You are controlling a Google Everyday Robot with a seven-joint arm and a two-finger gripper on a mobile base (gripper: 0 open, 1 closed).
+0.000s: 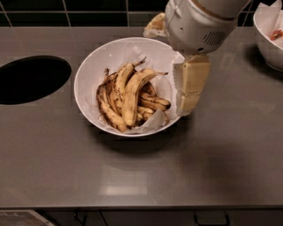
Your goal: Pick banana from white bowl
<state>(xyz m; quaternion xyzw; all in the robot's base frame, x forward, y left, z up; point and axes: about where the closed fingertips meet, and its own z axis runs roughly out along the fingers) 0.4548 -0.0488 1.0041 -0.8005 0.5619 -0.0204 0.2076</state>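
while a grey steel worktop (221, 167) fills most of the view, a row of dark tiles (88, 6) runs along its far edge and a black round opening (31, 79) is sunk into its left side. the robot's pale, rounded arm housing (199, 22) comes in from the top right and hangs over the far right rim of the white bowl (86, 75), a wide, deep, glossy bowl standing near the middle of the worktop. a second white bowl (267, 50) holding reddish bits is cut off at the upper right corner, well apart from the first. the cream-coloured claw (189, 86) points downward just outside the white bowl's right rim, holding nothing; whether it is spread or pressed together cannot be told. the banana (132, 97), long, thick and yellow with dark speckles, lies inside the white bowl on top of shorter, browner bananas (108, 110), all resting on crumpled white paper (152, 123).
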